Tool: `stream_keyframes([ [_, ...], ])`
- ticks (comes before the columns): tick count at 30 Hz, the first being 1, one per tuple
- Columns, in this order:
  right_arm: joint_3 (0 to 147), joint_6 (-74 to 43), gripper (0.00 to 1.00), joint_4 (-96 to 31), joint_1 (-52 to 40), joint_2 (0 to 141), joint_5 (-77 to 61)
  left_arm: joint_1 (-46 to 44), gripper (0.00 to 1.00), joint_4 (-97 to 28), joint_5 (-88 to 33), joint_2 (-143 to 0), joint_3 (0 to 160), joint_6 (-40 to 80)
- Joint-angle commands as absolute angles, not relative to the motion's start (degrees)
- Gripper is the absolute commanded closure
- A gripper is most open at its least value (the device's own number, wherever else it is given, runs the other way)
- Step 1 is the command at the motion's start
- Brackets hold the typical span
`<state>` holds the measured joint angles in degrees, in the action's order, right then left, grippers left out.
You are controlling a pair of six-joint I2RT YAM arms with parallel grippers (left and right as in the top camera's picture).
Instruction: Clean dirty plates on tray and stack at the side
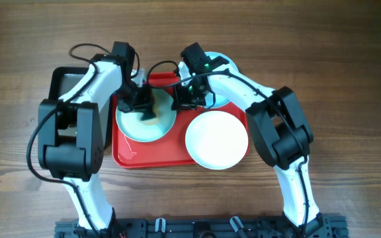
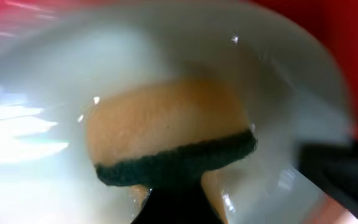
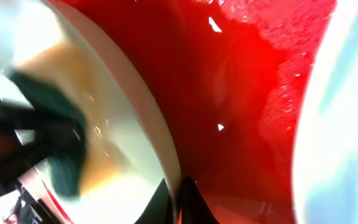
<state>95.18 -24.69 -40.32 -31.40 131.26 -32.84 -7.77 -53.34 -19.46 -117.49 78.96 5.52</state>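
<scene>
A mint plate (image 1: 132, 129) lies on the left half of the red tray (image 1: 151, 158). My left gripper (image 1: 143, 102) is shut on a yellow sponge with a dark green scouring side (image 2: 166, 127) and presses it onto this plate (image 2: 36, 93). My right gripper (image 1: 179, 102) is shut on the plate's right rim (image 3: 151, 124), one finger on each side (image 3: 182, 196). The sponge also shows in the right wrist view (image 3: 55, 106). A second, whiter plate (image 1: 217, 140) lies over the tray's right front corner. A third plate (image 1: 221, 61) sits at the back right, mostly under my right arm.
A dark grey metal pan (image 1: 61, 82) stands at the back left, beside the tray and under my left arm. Bare red tray floor (image 3: 241, 93) lies between the held plate and the white plate (image 3: 344, 124). The table is brown wood.
</scene>
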Motion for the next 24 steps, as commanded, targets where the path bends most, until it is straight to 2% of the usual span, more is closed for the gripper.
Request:
stream_keyframes([
  [1, 95.13, -24.4, 0.96, -39.68, -31.16, 132.33, -32.62, -9.82, 0.96, -50.76, -34.68, -121.6, 76.14, -3.4],
  [5, 95.13, -24.43, 0.96, -39.68, -31.16, 132.33, -32.62, -9.58, 0.96, -43.86, -31.55, -121.6, 76.14, 2.28],
  [10, 95.13, -24.43, 0.96, -39.68, -31.16, 132.33, -32.62, -9.37, 0.96, -38.11, -3.7, -121.6, 76.14, 21.15],
  [12, 95.13, -24.43, 0.96, -39.68, -31.16, 132.33, -32.6, -9.37, 0.96, -38.46, 3.88, -121.6, 76.16, 24.23],
  [24, 95.13, -24.71, 0.96, -40.16, -31.16, 132.33, -30.87, -7.79, 0.96, -54.26, 5.85, -113.36, 86.98, 25.36],
])
